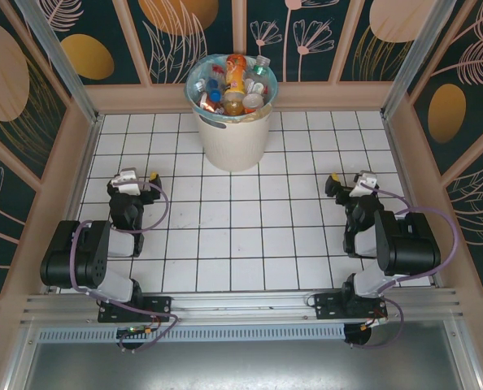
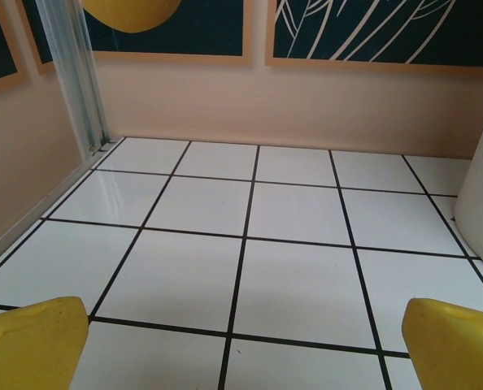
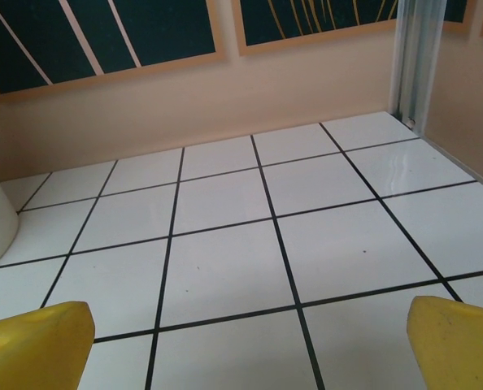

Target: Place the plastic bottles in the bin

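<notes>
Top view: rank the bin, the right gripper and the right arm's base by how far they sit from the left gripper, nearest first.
1. bin: far centre, ahead and to the right of the left gripper.
2. right gripper: across the table on the right side, about level with the left one.
3. right arm's base: near edge, right side, diagonally opposite.

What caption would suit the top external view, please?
Plastic bottles fill the bin; left gripper and right gripper hang open over the tiled table.

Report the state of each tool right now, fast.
Left tool: open, holding nothing.
Right tool: open, holding nothing.
</notes>
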